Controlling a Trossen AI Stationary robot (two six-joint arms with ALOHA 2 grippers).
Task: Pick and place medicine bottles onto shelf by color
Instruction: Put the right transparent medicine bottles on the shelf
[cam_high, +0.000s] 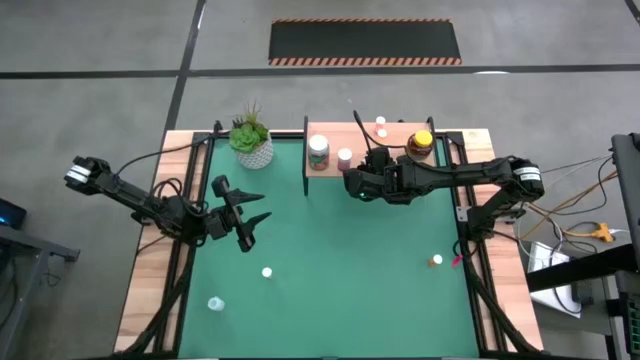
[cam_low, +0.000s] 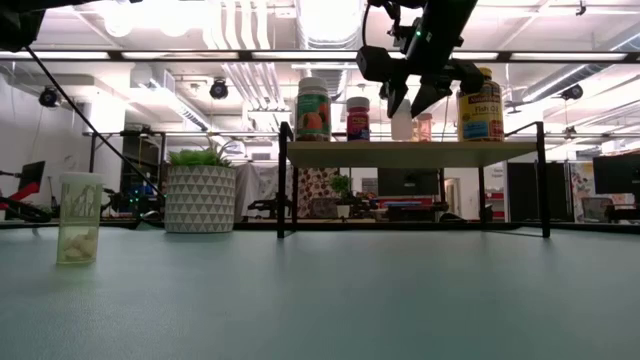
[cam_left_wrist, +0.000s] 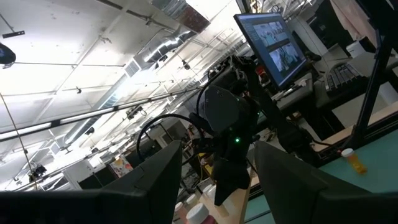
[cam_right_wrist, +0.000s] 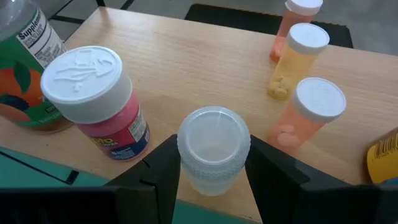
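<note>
Presently the right tool (cam_right_wrist: 211, 180) stands over the shelf (cam_right_wrist: 205, 81), jaws slightly parted around a clear bottle (cam_right_wrist: 213, 149) resting there; a careless withdrawal could topple it or the pink bottle (cam_right_wrist: 93, 99) just beside. Left tool (cam_high: 240, 212): open, empty. Count: seven bottles on shelf, three on the surface (cam_high: 330, 260).

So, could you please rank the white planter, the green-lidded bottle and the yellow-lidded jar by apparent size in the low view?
1. White planter, though nearer the camera.
2. Yellow-lidded jar.
3. Green-lidded bottle.
</note>
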